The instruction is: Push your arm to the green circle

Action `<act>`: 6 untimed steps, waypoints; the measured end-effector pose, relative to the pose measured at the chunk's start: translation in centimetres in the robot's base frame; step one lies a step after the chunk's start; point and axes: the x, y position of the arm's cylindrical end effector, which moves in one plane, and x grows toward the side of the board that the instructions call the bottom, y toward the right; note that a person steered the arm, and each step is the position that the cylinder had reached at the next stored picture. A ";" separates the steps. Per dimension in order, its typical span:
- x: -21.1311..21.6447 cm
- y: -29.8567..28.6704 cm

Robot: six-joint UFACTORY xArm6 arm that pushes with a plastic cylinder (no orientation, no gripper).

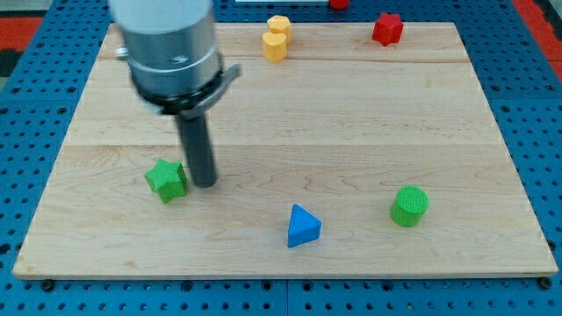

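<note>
— Where was the green circle [409, 205] when you looked?

— It stood on the wooden worktop [351, 132], well off to the view's right of my tip [205, 183] and a little nearer the view's bottom. Nothing touched it.

— And your tip?

— My tip rested on the worktop, just beside a green star block [166, 179], which sat at its left in the view; I could not tell whether they touched.

— What lay between you and the circle?

— A blue triangle block [303, 226], to the right of my tip and lower in the view, apart from the circle.

— Anything else?

— A yellow block [277, 38] and a red block [387, 28] sat far above my tip, near the worktop's top edge, the red one farther right.

— Your claw?

— I carried no claw, only the rod, so it held nothing.
</note>
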 end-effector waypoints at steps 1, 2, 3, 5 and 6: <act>-0.1 -2.6; -3.4 -4.8; -4.7 0.5; -5.9 24.7; -0.7 34.5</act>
